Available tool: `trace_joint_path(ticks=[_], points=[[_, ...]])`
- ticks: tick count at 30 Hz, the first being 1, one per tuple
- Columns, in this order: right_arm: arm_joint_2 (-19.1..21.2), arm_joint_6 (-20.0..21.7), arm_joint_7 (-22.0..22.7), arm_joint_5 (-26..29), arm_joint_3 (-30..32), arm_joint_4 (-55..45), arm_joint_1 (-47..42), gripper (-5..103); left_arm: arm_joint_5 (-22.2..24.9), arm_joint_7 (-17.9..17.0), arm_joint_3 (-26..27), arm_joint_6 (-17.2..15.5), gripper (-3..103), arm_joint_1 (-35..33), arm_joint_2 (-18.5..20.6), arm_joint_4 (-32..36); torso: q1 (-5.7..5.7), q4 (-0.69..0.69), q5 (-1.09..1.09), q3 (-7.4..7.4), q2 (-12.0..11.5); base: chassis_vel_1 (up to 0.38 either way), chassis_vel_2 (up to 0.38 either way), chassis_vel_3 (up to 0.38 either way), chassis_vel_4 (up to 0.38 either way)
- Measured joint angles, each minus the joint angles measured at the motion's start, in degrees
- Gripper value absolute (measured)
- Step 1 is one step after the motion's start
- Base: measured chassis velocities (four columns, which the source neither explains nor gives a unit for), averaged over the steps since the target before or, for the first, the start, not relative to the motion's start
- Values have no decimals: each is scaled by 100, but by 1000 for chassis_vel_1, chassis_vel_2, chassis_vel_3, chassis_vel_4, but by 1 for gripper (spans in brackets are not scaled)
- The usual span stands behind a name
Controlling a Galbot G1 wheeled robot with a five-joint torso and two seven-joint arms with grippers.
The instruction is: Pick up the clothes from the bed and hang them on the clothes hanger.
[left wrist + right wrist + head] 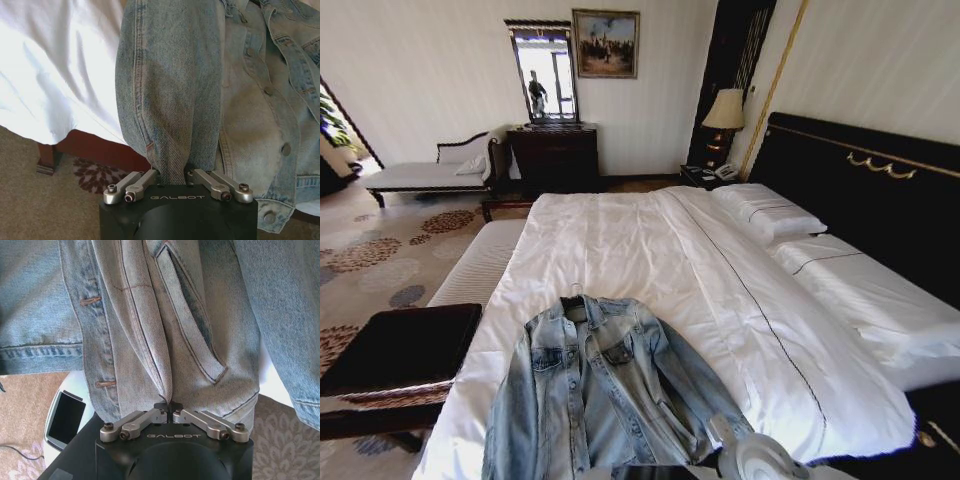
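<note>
Clothes: a light-blue faded denim jacket [605,395] with collar, chest pockets and metal buttons, spread front-up at the near side of the bed, collar towards the far side, hem and sleeves hanging over the near edge.
Bed: a very wide bed with white sheets [650,250], white pillows and a tall black headboard trimmed in gold.
Clothes hanger: small metal hook [576,292] showing just above the jacket's collar.
</note>
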State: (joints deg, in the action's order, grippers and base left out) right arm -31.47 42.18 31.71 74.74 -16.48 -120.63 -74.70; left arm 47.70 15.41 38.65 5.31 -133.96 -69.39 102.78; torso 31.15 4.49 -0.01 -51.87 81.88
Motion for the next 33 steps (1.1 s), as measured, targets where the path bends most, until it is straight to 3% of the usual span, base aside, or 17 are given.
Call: trace_joint_path(ticks=[2, 5, 7, 9, 10, 12, 13, 14, 17, 18, 20, 22, 24, 25, 27, 30, 33], points=[[-26, 1, -15, -1, -7, 14, 42, 4, -60, -53, 17, -20, 14, 54, -10, 3, 0, 0, 0, 0, 0, 0, 0, 0, 0], [-95, 1, -88, -58, -64, 18, 258, 15, -381, -215, 115, -55, 30, 218, -39, 161, 0, -1, 2, 0, -1, 0, 0, 0, 0], [-98, 1, -96, -75, -63, 3, 290, 21, -424, -236, 135, -56, 30, 223, -28, 230, 0, -1, 1, -1, -1, 0, 0, 0, 0], [-90, 1, -135, -164, 5, -73, 329, 32, -506, -277, 225, -33, 42, 217, 5, 402, 1, 1, 2, -1, -1, 0, 0, 0, 0], [-77, 1, -156, -216, 66, -113, 332, 32, -523, -294, 278, -13, 47, 204, 15, 467, 1, 1, 1, -1, -1, 0, 0, 0, 0], [-66, 1, -181, -261, 113, -147, 332, 37, -532, -300, 320, 5, 47, 189, 21, 518, 0, 1, 2, 0, -1, 0, 0, 0, 0], [-53, 1, -273, -350, 248, -255, 356, 42, -558, -323, 405, 51, 57, 143, 24, 634, 0, 2, 2, 0, -1, 0, 0, 0, 0], [-53, 1, -273, -350, 248, -255, 356, 42, -558, -323, 405, 51, 57, 143, 24, 634, 0, 2, 2, 0, -1, 0, 0, 0, 0], [-102, 1, -303, -311, 346, -431, 598, 58, -831, -342, 479, 222, 74, -17, 17, 810, 0, 2, 2, 0, -1, 0, 0, 0, 0], [-133, 1, -290, -253, 353, -488, 701, 64, -1035, -349, 489, 315, 74, -90, 4, 845, 1, 1, 2, 0, -1, 0, 0, 0, 0], [-166, 1, -242, -166, 368, -553, 790, 64, -1273, -349, 491, 438, 79, -159, -16, 873, 1, -1, 2, 0, -1, 0, 0, 0, 0], [-200, -80, -215, -75, 408, -723, 993, 80, -1657, -352, 504, 724, 90, -271, -137, 956, 1, 1, 2, 0, -1, 0, 0, 0, 0], [-202, -108, -225, -91, 408, -739, 1036, 80, -1670, -359, 507, 753, 90, -276, -158, 971, 0, 1, 1, 0, -1, 0, 0, 0, 0], [-210, -257, -287, -237, 326, -757, 1288, 86, -1665, -389, 543, 831, 98, -274, -240, 1030, 0, 1, 1, 0, -1, 0, 0, 0, 0], [-271, -400, -332, -360, 86, -690, 1782, 96, -1570, -427, 618, 852, 100, -204, -340, 1087, 0, 1, 1, 1, -1, 0, 0, 0, 0], [-356, -495, -343, -391, -175, -576, 2247, 99, -1497, -451, 676, 851, 100, -137, -392, 1116, 0, 1, 1, 0, -1, 0, 0, 0, 0], [-727, -784, -609, -852, -828, -167, 3469, 100, -1333, -516, 903, 851, 100, 138, -500, 1149, 1, 1, -1, 0, -1, 0, 0, 0, 0]])
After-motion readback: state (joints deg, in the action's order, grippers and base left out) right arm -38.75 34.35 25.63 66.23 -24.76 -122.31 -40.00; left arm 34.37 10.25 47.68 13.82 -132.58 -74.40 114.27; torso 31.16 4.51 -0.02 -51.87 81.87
